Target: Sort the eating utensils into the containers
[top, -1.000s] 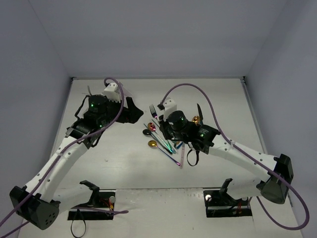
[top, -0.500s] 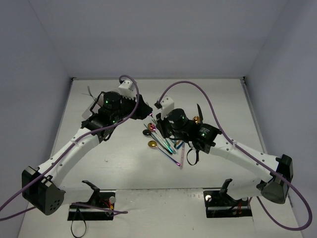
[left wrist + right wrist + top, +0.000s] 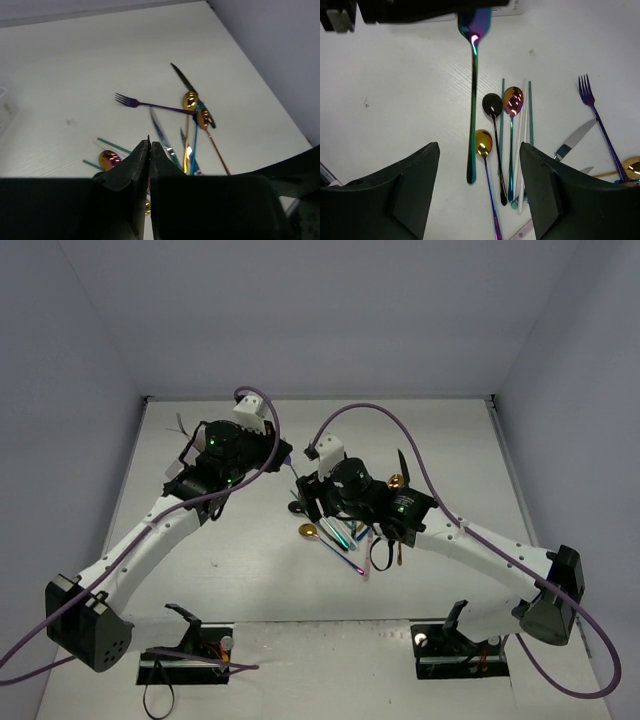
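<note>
A long iridescent rainbow utensil (image 3: 473, 100) hangs upright over the table, its broad top end pinched by my left gripper (image 3: 149, 142), which is shut on it. My right gripper (image 3: 479, 146) stands open around its lower handle without touching it. In the top view the left gripper (image 3: 289, 457) and right gripper (image 3: 311, 494) sit close together above the pile of eating utensils (image 3: 340, 528). Black (image 3: 492, 104), rainbow (image 3: 513, 100) and gold (image 3: 483, 142) spoons, teal sticks (image 3: 530, 112) and a purple fork (image 3: 587, 92) lie below. The containers are mostly hidden under the left arm.
A black knife (image 3: 182, 80), two copper spoons (image 3: 190, 100) and the purple fork (image 3: 129, 101) lie farther right on the white table. A silver-bladed knife (image 3: 575, 136) lies beside the fork. Side walls bound the table left and right.
The left arm swung right to meet the right gripper and shut on the rainbow utensil's top end. The right gripper, shut before, has opened and let the utensil go.
</note>
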You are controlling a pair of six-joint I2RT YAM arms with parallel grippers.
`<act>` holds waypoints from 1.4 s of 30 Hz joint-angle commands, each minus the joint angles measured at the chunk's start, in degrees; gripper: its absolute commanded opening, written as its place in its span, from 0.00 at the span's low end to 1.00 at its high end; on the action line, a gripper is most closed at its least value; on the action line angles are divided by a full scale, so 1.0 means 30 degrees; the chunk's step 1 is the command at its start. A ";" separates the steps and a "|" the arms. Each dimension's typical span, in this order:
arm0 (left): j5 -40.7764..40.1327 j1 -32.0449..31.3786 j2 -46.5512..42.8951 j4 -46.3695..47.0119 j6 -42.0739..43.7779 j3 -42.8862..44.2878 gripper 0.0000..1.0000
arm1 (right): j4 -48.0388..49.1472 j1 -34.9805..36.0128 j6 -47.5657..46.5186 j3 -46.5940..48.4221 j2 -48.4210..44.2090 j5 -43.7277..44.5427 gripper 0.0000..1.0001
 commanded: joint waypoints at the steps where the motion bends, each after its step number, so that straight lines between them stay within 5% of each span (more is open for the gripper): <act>1: -0.1804 0.2017 -0.0552 -0.0811 0.2129 0.2281 0.00 | 0.1111 -0.0078 -0.0281 0.0623 -0.0357 0.1779 0.75; 13: -0.4158 1.0539 0.2383 -0.1141 0.6498 0.7222 0.00 | 0.1110 -0.2883 0.0503 -0.3141 -0.3109 0.0914 0.80; 30: -0.3799 1.1614 0.8195 0.2942 0.5611 0.6889 0.00 | 0.1140 -0.3527 0.0516 -0.3963 -0.2525 0.1400 0.80; 38: -0.3549 1.1587 0.6631 0.2780 0.4481 0.6015 0.62 | 0.1140 -0.5043 -0.0468 -0.2977 -0.0471 0.1983 0.80; 42: -0.3338 1.1531 0.4393 0.1265 0.3364 0.6108 0.72 | 0.1116 -0.7132 -0.1171 -0.2067 0.1497 0.0725 0.79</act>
